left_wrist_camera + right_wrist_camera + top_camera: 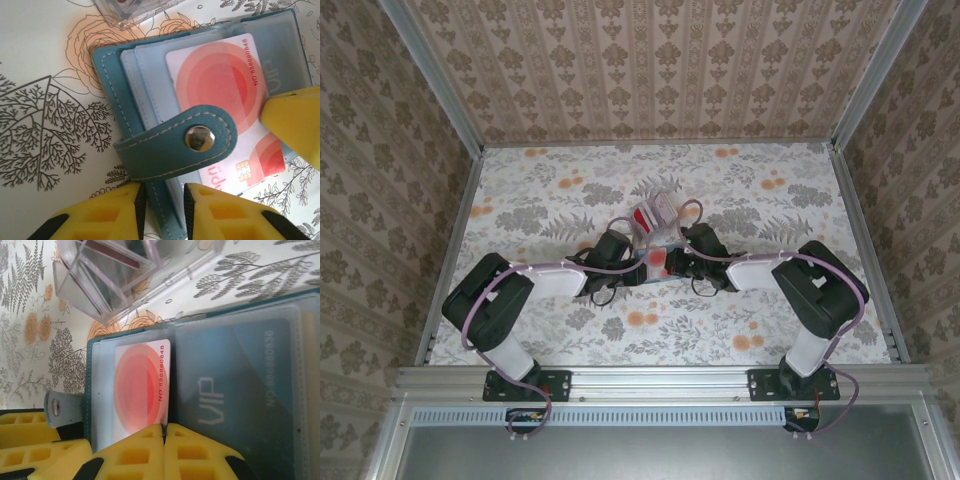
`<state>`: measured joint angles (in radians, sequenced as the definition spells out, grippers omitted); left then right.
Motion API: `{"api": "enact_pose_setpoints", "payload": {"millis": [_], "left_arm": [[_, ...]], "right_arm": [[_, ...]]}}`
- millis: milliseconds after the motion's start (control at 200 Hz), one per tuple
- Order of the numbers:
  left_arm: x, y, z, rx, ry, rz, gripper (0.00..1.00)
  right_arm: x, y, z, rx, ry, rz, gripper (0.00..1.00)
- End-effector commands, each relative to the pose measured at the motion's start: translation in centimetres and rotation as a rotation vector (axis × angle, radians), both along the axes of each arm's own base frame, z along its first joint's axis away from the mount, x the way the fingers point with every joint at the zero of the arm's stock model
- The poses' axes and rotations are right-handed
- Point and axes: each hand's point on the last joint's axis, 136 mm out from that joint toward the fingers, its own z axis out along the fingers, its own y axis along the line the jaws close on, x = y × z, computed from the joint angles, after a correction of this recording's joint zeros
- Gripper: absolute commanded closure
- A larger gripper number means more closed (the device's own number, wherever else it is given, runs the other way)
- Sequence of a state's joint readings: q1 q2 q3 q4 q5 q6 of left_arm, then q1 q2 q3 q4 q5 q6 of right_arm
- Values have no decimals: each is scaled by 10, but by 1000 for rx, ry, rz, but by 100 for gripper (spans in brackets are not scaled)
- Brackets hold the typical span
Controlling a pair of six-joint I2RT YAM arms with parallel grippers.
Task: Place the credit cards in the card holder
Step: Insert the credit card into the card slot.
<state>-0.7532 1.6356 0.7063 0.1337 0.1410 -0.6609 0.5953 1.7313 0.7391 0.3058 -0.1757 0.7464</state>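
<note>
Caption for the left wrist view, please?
Left gripper holds its jaws apart at the open wallet's edge, with a red-and-white card partly tucked inside.

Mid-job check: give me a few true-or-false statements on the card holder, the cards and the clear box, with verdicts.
1. The card holder lies open on the table. True.
2. The right gripper has its jaws shut on the red and white card. True.
3. The clear plastic box is empty. False: cards are inside it.
4. The strap is snapped shut. False: it lies loose across the open holder, over the red and white card.
5. A blue VIP card is tucked inside the holder. True.
</note>
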Motion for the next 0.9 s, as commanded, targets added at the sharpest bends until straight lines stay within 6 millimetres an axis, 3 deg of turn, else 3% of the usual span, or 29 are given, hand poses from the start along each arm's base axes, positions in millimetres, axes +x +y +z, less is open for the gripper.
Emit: {"api": "enact_pose_setpoints", "payload": {"millis": [0, 195, 430, 655, 780, 895], "left_arm": [[1, -6, 4, -12, -14, -5, 73], [3, -8, 4, -14, -14, -12, 74], [3, -5, 13, -7, -26, -10, 74], [4, 5, 42, 9, -84, 0, 75], [3, 7, 52, -4, -101, 2, 75], [8, 14, 58, 24, -127, 25, 67]], "right_arm": [[-10, -4, -24, -132, 43, 45, 96], [-14, 8, -29, -121, 62, 81, 94], [-17, 6, -16, -129, 44, 88, 87], [-20, -21, 17, -173, -8, 55, 69], [-20, -44, 26, -171, -17, 9, 67], [-20, -66, 26, -170, -8, -33, 66]]}}
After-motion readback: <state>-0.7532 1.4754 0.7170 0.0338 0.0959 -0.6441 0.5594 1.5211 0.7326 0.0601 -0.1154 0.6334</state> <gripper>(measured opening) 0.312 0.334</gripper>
